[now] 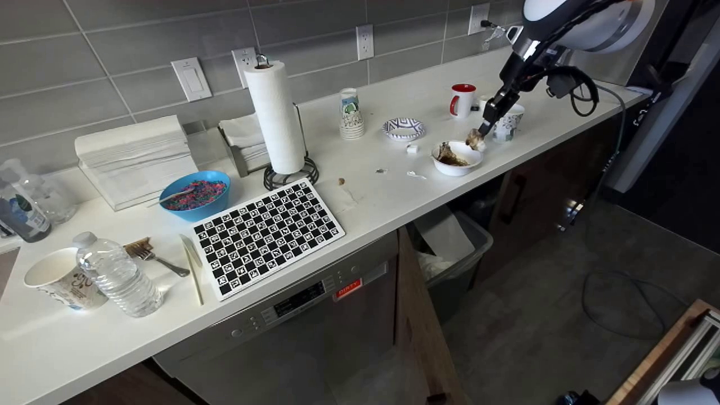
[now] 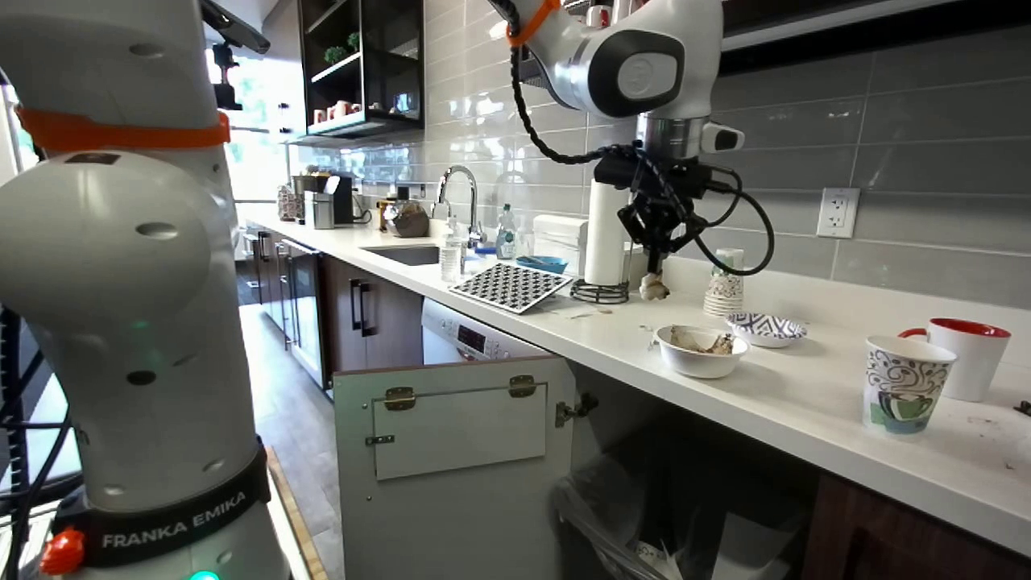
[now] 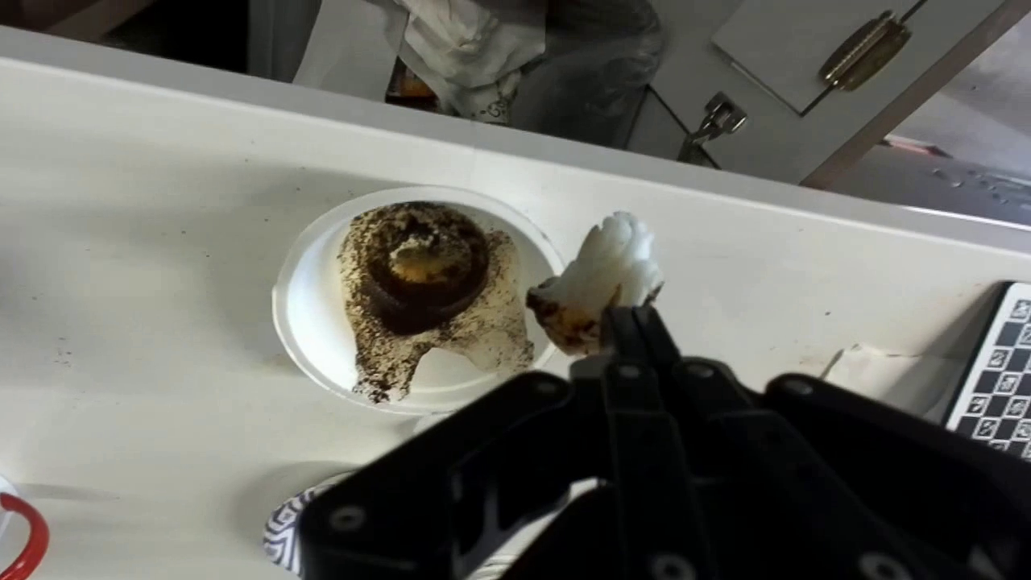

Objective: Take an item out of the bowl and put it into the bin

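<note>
One long white counter (image 1: 394,191), grey tiled wall (image 1: 315,50) behind it. Dishwasher (image 1: 337,337) underneath with a red DIRTY label (image 1: 348,288); next to that, a cabinet door (image 2: 451,515) standing open. Sink (image 2: 411,256) and chrome faucet (image 2: 474,205) further along. Bin (image 1: 477,256) sits at the open cabinet, below counter level: clear liner (image 2: 600,507) over its edge, crumpled white paper (image 3: 475,40) inside. White bowl (image 2: 697,366) near the front edge: dark brown mass (image 3: 411,310) in it, specks smeared on the inside. Blue bowl (image 1: 216,205) farther down: multicoloured bits (image 1: 197,194), spoon (image 1: 175,196) leaning in. Paper cup (image 2: 904,395) just beside a red-lined mug (image 2: 970,362); can't see what's in either. Fingers (image 3: 625,338) clamped at the tips on a white, brown-stained lump (image 3: 608,270). It's out of the white bowl, held above the counter near the bowl's rim.
</note>
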Controlling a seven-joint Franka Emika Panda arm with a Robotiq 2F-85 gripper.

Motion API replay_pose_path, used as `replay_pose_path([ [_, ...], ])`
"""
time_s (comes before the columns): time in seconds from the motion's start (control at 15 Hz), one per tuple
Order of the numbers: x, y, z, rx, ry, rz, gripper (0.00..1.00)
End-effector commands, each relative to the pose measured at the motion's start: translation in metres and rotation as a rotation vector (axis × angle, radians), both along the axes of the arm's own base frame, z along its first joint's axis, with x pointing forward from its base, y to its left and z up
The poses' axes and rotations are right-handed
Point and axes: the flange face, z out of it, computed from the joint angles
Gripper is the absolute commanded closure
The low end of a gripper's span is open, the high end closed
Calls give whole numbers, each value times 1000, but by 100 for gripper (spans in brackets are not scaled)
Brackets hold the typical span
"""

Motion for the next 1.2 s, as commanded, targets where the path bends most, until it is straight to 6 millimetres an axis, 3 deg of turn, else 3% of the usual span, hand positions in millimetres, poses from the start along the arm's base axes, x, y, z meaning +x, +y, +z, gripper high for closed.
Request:
replay_pose_path([
  [0.0, -34, 6, -14, 32, -30, 116, 100],
  [0.27, -66, 6, -45, 61, 1, 249, 100],
  [1.07, -121, -13, -162, 64, 185, 222, 100],
  [1.13, -116, -12, -145, 66, 190, 227, 98],
])
